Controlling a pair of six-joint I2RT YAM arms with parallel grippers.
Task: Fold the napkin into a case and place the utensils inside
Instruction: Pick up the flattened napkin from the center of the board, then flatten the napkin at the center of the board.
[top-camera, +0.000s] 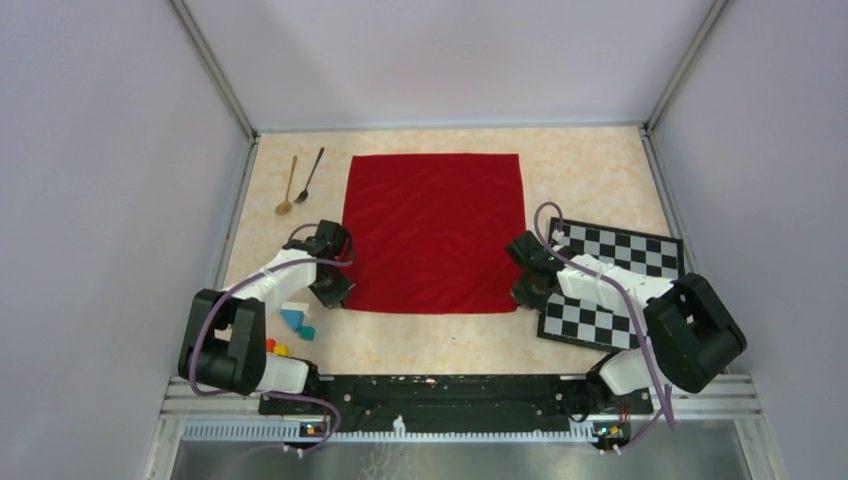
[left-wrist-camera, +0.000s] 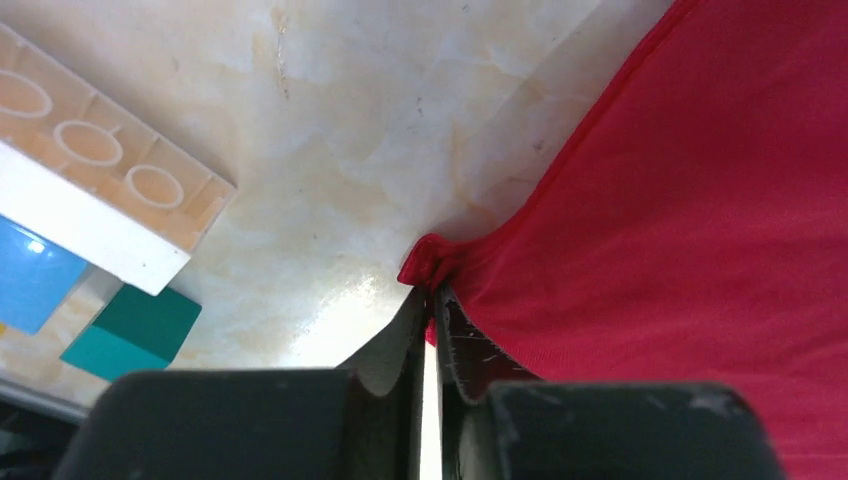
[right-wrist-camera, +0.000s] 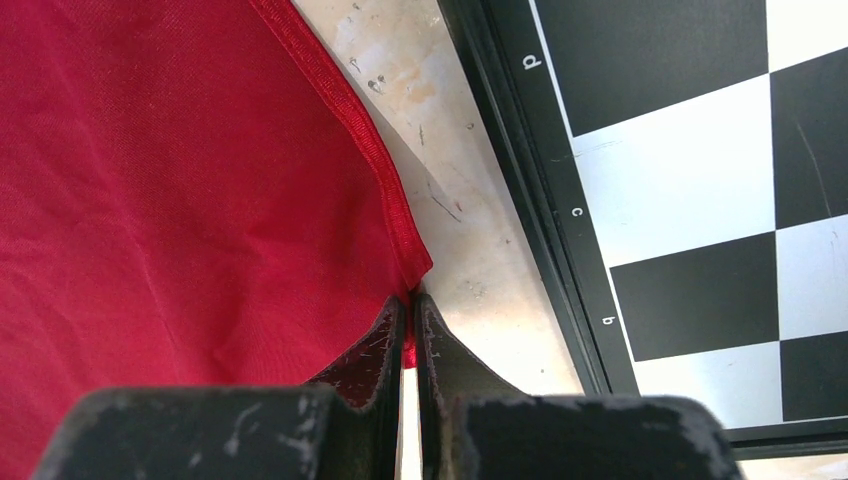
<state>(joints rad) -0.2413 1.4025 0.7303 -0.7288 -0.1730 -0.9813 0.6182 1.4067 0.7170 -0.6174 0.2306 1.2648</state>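
The pale marbled tabletop (top-camera: 600, 170) carries everything. Spread flat across its middle is the napkin (top-camera: 435, 230), a plain bright red square of soft cloth, not yet folded at all. To its right lies a black-and-white chequered mat (top-camera: 620, 250), close beside the cloth's edge.

Both arms reach to the napkin's near corners. The left gripper (left-wrist-camera: 428, 300) has its jaws drawn together on the near-left corner, the cloth bunched into a small pucker at the fingertips. The right gripper (right-wrist-camera: 410, 305) is clamped tight on the near-right corner, a sliver of red hem caught between its fingers.

I judge this to be the start of the first fold. Next, both corners should rise together and travel toward the far edge, evenly, so the cloth doubles without skewing.

Some small coloured plastic blocks (top-camera: 295, 320) sit by the left arm. The thin gold-coloured spoon (top-camera: 287, 185) and thin dark black spoon (top-camera: 309, 176) wait at far left, untouched.
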